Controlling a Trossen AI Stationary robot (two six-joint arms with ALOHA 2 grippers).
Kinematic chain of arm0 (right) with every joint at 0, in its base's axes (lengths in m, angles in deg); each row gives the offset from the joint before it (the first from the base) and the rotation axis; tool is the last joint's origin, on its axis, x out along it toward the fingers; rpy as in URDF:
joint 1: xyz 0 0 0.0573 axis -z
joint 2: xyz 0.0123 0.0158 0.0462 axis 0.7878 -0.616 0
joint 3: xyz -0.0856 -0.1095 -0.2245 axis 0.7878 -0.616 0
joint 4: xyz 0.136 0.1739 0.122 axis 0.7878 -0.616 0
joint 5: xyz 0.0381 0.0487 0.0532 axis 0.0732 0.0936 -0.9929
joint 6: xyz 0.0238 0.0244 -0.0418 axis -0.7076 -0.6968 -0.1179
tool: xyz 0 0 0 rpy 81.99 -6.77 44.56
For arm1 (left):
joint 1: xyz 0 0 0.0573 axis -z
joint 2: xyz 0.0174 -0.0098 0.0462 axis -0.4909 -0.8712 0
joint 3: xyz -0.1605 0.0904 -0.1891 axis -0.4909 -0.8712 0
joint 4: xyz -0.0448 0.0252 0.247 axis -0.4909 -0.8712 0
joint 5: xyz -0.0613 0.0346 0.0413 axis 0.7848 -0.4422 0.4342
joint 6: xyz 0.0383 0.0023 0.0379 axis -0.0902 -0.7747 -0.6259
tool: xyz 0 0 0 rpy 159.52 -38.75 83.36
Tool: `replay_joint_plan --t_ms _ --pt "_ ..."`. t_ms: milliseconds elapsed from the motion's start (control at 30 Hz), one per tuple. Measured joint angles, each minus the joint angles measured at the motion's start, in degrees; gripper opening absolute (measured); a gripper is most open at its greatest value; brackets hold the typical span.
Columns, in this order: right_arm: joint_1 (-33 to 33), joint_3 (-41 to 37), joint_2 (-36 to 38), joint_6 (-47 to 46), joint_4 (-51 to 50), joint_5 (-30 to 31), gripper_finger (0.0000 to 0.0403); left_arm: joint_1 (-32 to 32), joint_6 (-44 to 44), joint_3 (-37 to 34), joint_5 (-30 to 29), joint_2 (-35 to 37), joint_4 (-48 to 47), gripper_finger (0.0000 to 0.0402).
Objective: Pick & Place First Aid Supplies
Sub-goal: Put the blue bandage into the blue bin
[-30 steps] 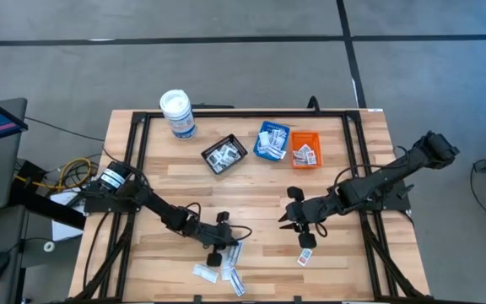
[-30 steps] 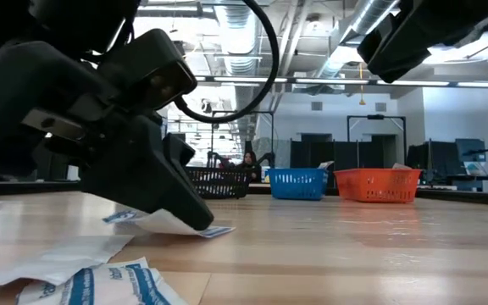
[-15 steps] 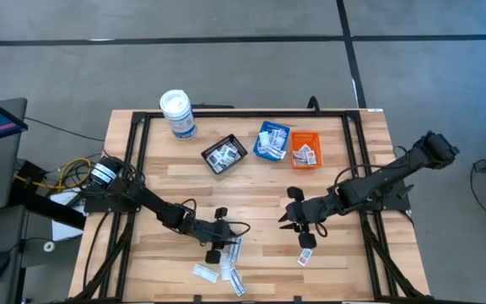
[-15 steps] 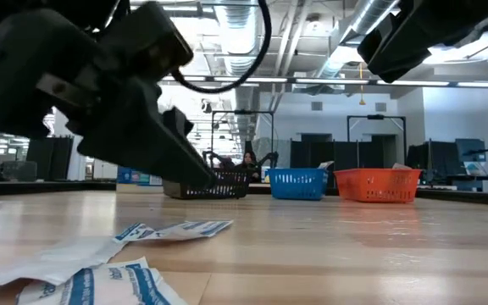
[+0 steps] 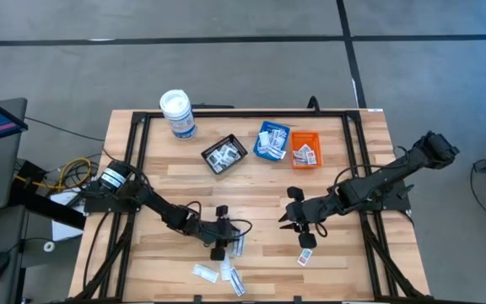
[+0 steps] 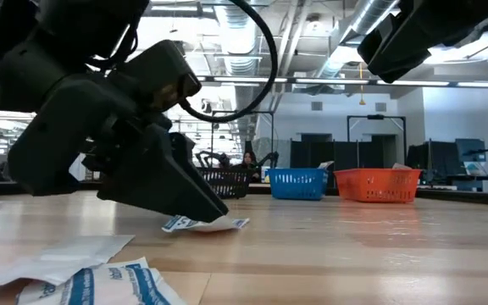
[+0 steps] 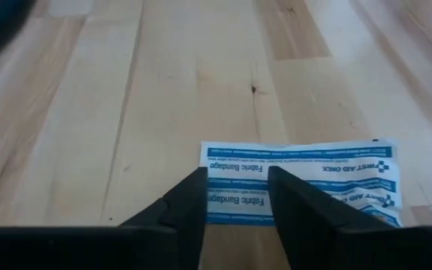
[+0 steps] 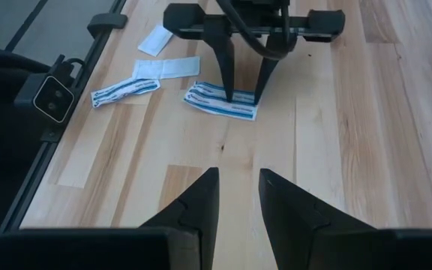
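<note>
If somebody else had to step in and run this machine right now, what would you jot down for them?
Left gripper: open, fingertips down on a blue-print bandage packet on the table's front half, not gripped.
Right gripper: jaws apart, empty, hovering mid-table.
Done: packets already lie in the black tray, blue tray and orange tray.
Left: loose packets beside the left gripper and one packet near the right gripper.

High view: overhead, straight down, far, whole table (image 5: pixel 184 181) in frame. Low view: tabletop level near the front edge, facing the room. Left wrist view: very close on the blue-print packet (image 7: pixel 298 180). Right wrist view: farther, shares that packet and table.
</note>
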Motion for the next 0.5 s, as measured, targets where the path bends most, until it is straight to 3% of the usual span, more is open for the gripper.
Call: replay_joint_plan --t_ms 400,500 --pt "0.0 0.0 0.0 0.0 0.0 0.0 0.0091 -6.3 2.4 0.0 7.2 -0.1 -0.1 0.0018" --pt "0.0 0.0 0.0 2.1 0.1 0.0 0.0091 -7.0 1.6 -0.2 7.2 -0.3 2.5 0.0009"
